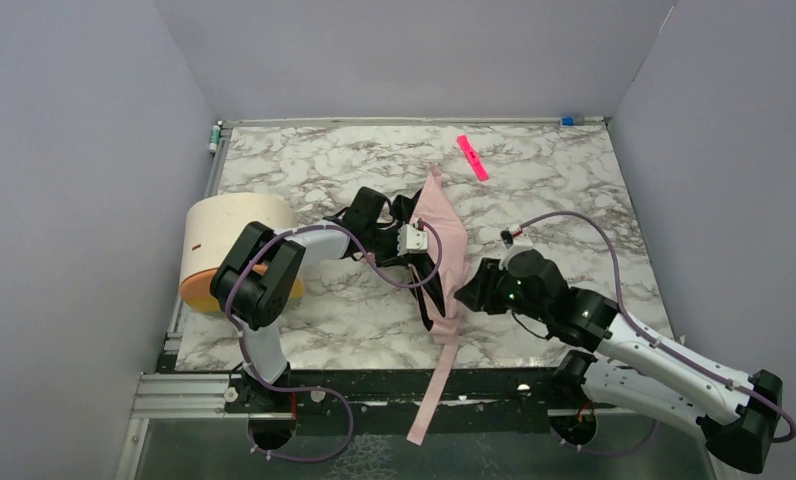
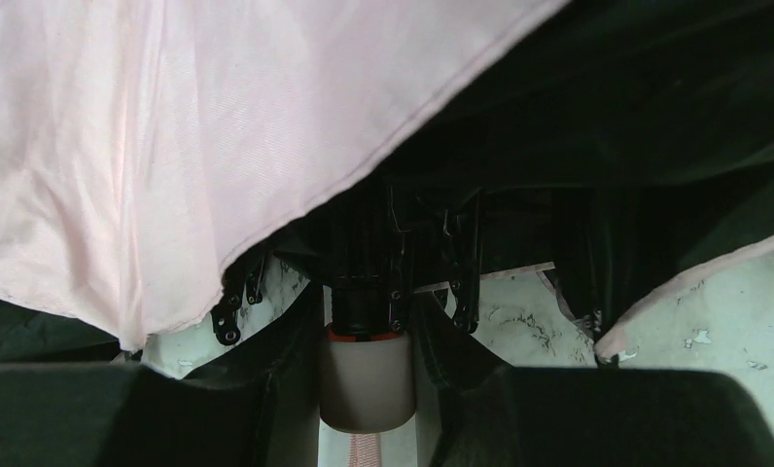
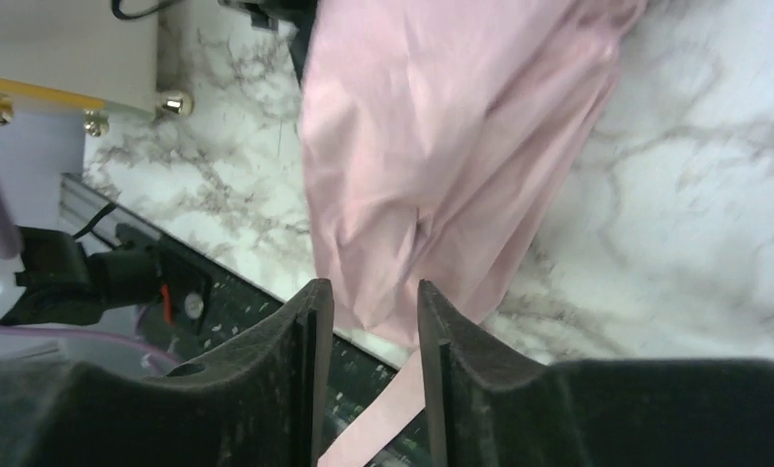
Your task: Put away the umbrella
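The fingers (image 2: 218,418) of the left gripper (image 2: 369,389) were found closed on the umbrella's handle (image 2: 366,375). Those of the right gripper (image 3: 375,311) were slightly parted, with fabric at their tips but nothing pinched. The umbrella (image 1: 442,225) was laid mid-table (image 1: 304,170), its long axis running far to near and its strap (image 1: 436,385) over the near edge. It was flanked left at mid-length and right at the near end.

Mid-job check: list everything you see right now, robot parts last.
marble table: one, white-grey, under everything
pale pink fabric folding umbrella with black lining: one, pink and black, table centre, strap over near edge
bright pink flat strip: one, pink, far side of table
cream cylinder with orange end: one, cream, table's left edge
left gripper: one, black, shut on the umbrella's handle
right gripper: one, black, open, at the umbrella's near end
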Motion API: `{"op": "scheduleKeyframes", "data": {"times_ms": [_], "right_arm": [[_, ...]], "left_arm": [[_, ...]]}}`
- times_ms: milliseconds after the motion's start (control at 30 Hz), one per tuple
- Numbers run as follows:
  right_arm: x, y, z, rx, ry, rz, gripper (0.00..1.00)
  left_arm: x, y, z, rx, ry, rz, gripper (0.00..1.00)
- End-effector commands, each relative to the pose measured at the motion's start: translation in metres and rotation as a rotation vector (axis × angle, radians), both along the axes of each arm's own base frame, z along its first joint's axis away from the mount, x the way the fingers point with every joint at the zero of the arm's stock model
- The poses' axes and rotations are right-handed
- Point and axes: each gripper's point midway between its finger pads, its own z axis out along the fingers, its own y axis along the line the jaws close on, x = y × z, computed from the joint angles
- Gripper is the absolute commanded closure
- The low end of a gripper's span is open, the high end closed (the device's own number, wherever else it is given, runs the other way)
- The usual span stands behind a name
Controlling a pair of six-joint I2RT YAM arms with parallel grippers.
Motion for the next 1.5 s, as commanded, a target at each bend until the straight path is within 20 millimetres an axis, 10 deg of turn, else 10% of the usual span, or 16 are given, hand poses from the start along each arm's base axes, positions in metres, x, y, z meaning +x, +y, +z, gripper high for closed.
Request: {"op": "scheduleKeyframes", "data": {"times_ms": [0, 467, 1100, 1467], "right_arm": [[0.032, -0.008, 0.032, -0.085, -0.211, -0.032, 0.49], [0.052, 0.040, 0.009, -0.123, -0.136, 0.057, 0.22], [-0.028, 0.028, -0.053, -0.122, 0.170, 0.132, 0.97], [-0.076, 0.030, -0.067, -0.132, 0.279, 0.257, 0.99]], "left_arm": [[0.002, 0.005, 0.002, 0.016, 0.003, 0.013, 1.00], [0.003, 0.004, 0.002, 0.016, 0.004, 0.012, 1.00], [0.003, 0.004, 0.001, 0.018, 0.009, 0.010, 1.00], [0.006, 0.004, 0.000, 0.024, 0.017, 0.030, 1.00]]}}
